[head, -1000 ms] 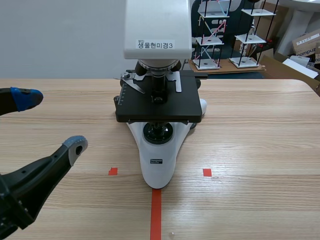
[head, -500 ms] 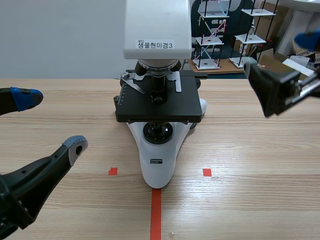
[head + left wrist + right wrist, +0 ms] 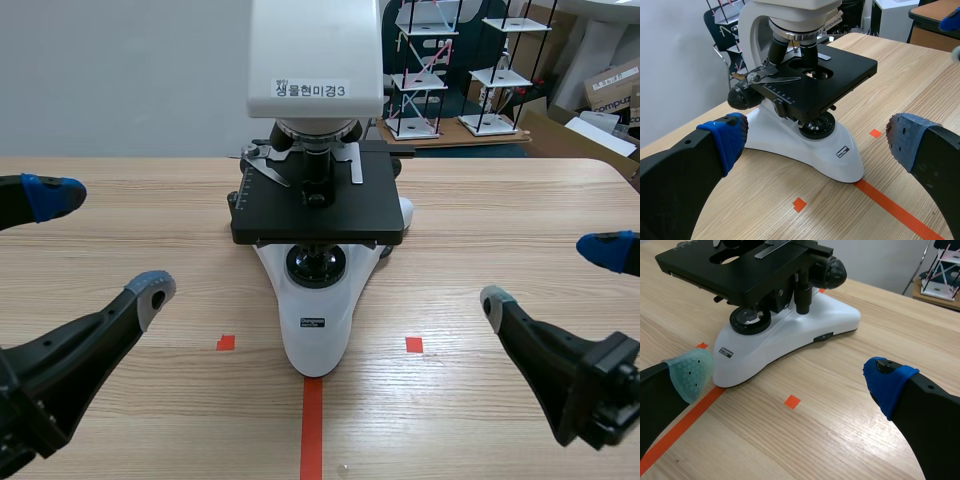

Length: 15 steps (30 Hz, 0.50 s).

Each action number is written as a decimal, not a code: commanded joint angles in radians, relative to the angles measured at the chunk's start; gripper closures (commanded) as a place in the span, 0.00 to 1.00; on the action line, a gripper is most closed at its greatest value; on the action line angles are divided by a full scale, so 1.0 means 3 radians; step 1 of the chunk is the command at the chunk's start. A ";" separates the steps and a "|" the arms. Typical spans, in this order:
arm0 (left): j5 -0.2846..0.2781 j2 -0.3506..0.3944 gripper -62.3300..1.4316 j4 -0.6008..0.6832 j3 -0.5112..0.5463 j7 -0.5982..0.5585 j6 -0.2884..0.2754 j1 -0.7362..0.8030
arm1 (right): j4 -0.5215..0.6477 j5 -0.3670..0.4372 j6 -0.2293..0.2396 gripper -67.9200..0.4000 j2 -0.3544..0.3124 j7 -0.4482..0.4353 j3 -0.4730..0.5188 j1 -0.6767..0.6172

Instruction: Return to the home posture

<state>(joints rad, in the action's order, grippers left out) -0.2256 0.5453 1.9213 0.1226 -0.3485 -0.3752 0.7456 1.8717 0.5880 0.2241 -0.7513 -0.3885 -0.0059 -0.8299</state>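
The white-bodied laboratory microscope with its black square stage stands mid-table on the pale wooden tabletop. Its tapered foot points toward the robot and ends right at the head of the orange-red tape line.

The left gripper hangs to the left of the microscope's foot, well apart from it. Its fingers are spread wide with nothing between them. Its blue pad is about level with the stage, and its grey pad is level with the foot.

The right gripper sits on the opposite side of the microscope, also well apart, wide open and empty. Its blue pad is the outer one, and its grey-green pad is nearer the foot. In each wrist view the microscope lies ahead of the spread fingers, not between them.

Two small orange-red tape squares flank the foot, one on each side, each on the bare wood between the foot and that side's gripper.

The stage overhangs the foot on both sides, and a black round focus knob juts out beyond the stage's edge.

Behind the microscope runs the table's far edge, curving into a rounded corner at the far right. Beyond it, behind and to the right of the microscope, stand wire shelving racks.
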 commanded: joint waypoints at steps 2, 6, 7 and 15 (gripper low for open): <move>-0.0036 -0.0033 0.07 0.0019 0.0004 -0.0055 -0.0004 0.0015 | 0.0146 0.0025 0.0004 0.01 -0.0036 -0.0072 0.0097 -0.0111; -0.0036 -0.0033 0.07 0.0019 0.0004 -0.0053 -0.0004 0.0015 | 0.0249 0.0025 0.0003 0.01 -0.0036 -0.0072 0.0175 -0.0290; -0.0036 -0.0033 0.07 0.0019 0.0004 -0.0055 -0.0004 0.0015 | 0.0271 0.0025 0.0003 0.01 -0.0036 -0.0072 0.0193 -0.0301; -0.0036 -0.0033 0.07 0.0019 0.0004 -0.0055 -0.0004 0.0015 | 0.0319 0.0024 0.0001 0.01 -0.0034 -0.0074 0.0223 -0.0298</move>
<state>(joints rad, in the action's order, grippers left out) -0.2256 0.5453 1.9213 0.1226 -0.3485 -0.3752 0.7456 1.9499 0.5880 0.2241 -0.7517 -0.3935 0.0513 -0.9398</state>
